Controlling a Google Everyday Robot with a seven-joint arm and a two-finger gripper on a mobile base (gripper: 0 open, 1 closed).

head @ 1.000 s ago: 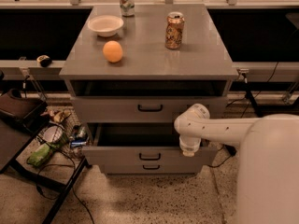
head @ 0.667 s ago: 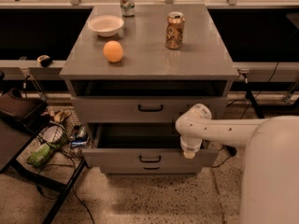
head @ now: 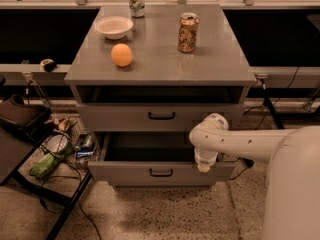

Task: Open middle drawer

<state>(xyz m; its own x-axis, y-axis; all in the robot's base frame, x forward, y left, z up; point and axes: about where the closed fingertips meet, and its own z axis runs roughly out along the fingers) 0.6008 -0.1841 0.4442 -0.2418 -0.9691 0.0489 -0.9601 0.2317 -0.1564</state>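
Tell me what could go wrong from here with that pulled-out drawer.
1. The gripper sits at the right end of the front of the middle drawer, away from the handle. An off-centre pull might skew or jam the drawer.
2. A jolt to the cabinet could roll the orange or tip the can on top.

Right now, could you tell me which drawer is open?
The lower drawer, by the gripper: its tray is out; the upper drawer shows only its front.

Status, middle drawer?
Gripper at the middle drawer front's top edge, right of the handle. Drawer pulled well out. Nothing seen blocking it.
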